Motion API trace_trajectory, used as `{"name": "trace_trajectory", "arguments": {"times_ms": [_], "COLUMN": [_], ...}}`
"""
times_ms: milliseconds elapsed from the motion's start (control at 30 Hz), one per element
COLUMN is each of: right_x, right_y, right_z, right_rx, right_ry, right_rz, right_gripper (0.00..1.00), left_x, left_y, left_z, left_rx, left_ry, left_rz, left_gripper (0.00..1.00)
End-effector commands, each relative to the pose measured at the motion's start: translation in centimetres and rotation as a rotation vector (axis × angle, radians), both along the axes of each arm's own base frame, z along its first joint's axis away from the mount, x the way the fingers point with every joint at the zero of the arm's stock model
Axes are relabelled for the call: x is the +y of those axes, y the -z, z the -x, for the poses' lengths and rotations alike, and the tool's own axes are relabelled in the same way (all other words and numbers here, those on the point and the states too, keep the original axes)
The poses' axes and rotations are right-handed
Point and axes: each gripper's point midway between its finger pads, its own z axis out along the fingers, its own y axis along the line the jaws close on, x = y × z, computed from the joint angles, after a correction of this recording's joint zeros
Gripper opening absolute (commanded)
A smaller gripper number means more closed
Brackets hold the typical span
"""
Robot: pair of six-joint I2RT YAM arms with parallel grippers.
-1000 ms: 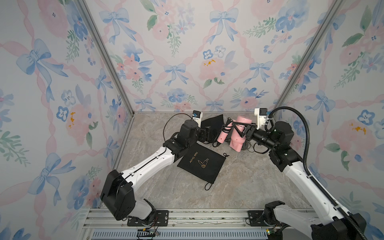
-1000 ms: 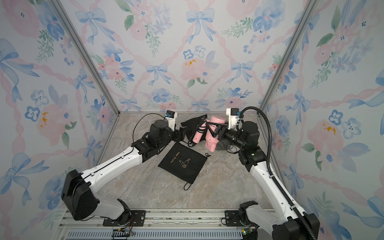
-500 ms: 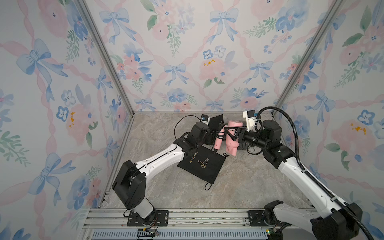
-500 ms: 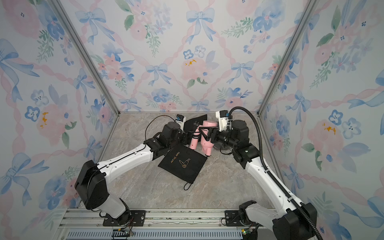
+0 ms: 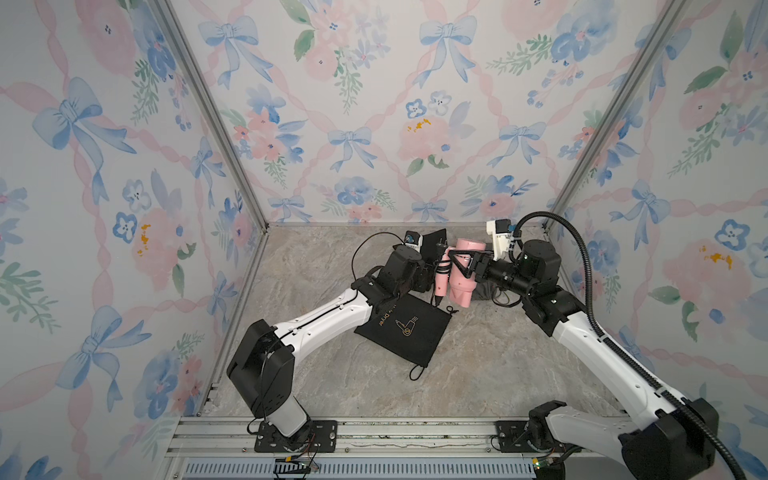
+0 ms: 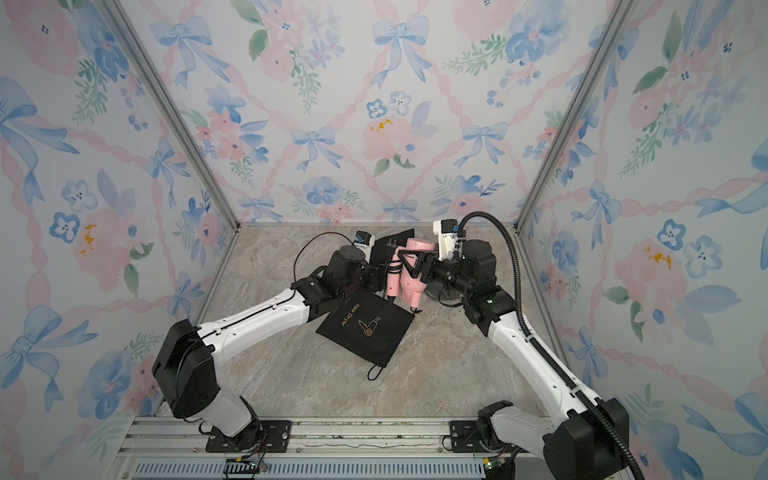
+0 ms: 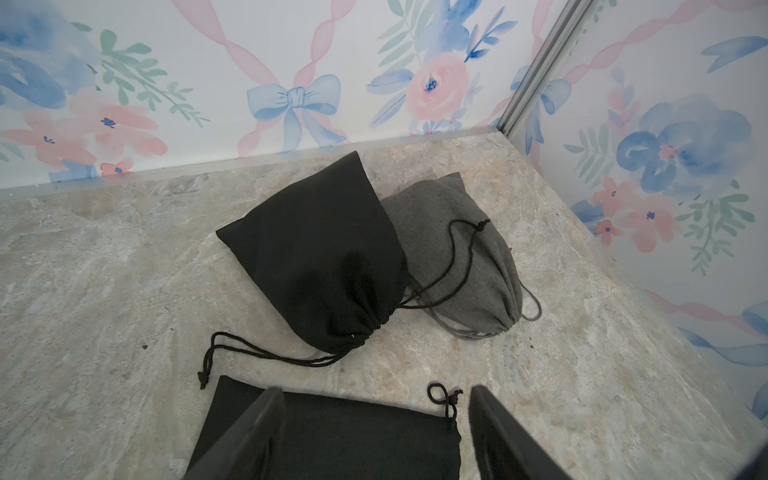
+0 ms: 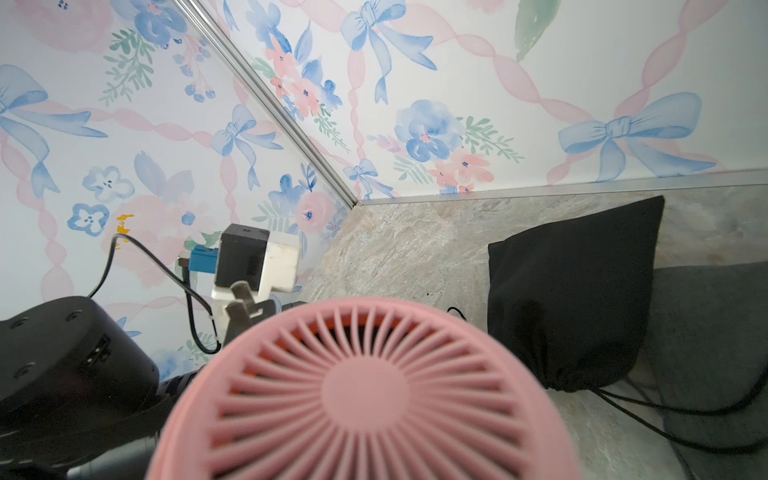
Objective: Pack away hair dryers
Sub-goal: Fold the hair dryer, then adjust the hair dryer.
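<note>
Both top views show right arm (image 5: 582, 328) stretched inward, jaws gripping pink dryer (image 5: 461, 291) (left arm's (image 5: 324, 320) jaws wide)

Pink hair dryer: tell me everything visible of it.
The pink hair dryer, smooth glossy plastic by its look, has a stubby round barrel, a radial-slatted round grille on one end, and a slim handle lying alongside with its cord bundled in dark bands. The right gripper clamps the barrel across, holding it apparently clear of the marbled table, near the flat black pouch.
</note>
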Motion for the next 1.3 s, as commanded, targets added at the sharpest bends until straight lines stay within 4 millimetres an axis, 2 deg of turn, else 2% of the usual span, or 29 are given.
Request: {"name": "trace_trajectory", "arguments": {"times_ms": [0, 67, 167, 300, 367, 600, 900, 1067, 1267], "right_x": [0.7, 0.2, -0.7, -1.8, -1.9, -1.4, -0.4, 0.3, 2.0], "right_y": [-2.5, -2.6, -2.5, -2.8, -3.0, -4.4, -6.5, -7.6, -8.1], "right_z": [-0.8, -0.6, -0.2, 0.3, 0.4, 0.3, 0.1, -0.1, -0.5], "right_rx": [-0.096, -0.096, -0.094, -0.102, -0.108, -0.125, -0.127, -0.135, -0.140], "right_ry": [0.004, 0.005, 0.007, -0.003, -0.013, -0.059, -0.118, -0.154, -0.217], "right_rz": [-0.066, -0.056, -0.043, -0.048, -0.053, -0.115, -0.199, -0.218, -0.232], "right_gripper": [0.38, 0.39, 0.39, 0.40, 0.40, 0.40, 0.41, 0.41, 0.41], "left_x": [-4.0, -2.5, 1.0, 5.0, 5.8, 4.2, 1.9, 1.3, 0.7], "left_y": [-3.6, -3.9, -4.2, -4.8, -5.5, -8.6, -10.0, -10.9, -10.8], "left_z": [3.7, 3.1, 2.2, 2.4, 3.0, 5.6, 7.1, 7.3, 6.6], "left_rx": [-0.033, -0.032, -0.014, 0.021, 0.034, 0.017, -0.052, -0.100, -0.105], "left_ry": [0.187, 0.161, 0.111, 0.093, 0.114, 0.283, 0.485, 0.543, 0.585], "left_rz": [0.105, 0.118, 0.159, 0.247, 0.295, 0.429, 0.479, 0.488, 0.490], "left_gripper": [0.73, 0.73, 0.76, 0.79, 0.79, 0.83, 0.83, 0.83, 0.83]}}
